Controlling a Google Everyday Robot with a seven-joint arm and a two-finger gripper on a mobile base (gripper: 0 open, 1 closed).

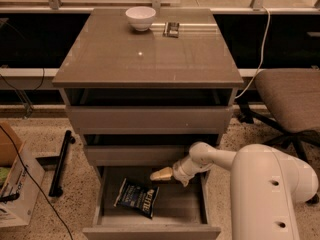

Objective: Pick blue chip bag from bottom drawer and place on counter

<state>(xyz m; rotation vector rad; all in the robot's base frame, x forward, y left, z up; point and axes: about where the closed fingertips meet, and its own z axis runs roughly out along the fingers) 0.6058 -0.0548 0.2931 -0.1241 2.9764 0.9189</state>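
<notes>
From my station, the bottom drawer [183,207] is pulled open toward the camera, and I place everything else against it. The blue chip bag [136,198] lies flat on the drawer's floor, in its left half, tilted a little with its white lettering facing up. The rest of the drawer floor, to the right of the bag, is bare grey.

The end effector [161,174] hangs inside the drawer opening near the drawer's back, just under the front of the middle drawer [135,154]. Its tan tip points to the drawer's left. It sits above and slightly right of the bag and does not touch it. The end effector is released. The white arm [212,157] reaches in over the drawer's right wall from the robot's body [272,189], which stands just right of the drawer.

Above the drawer, past the middle drawer and the top drawer [150,119], is the glossy surface [150,59]. A white bowl [140,18] and a small dark object [172,29] sit near its far edge, well apart from the drawer.

On the floor left of the drawer lie a black bar [61,161] and, further left, a cardboard box [15,189]. A chair [290,96] stands to the drawer's right, further back.
</notes>
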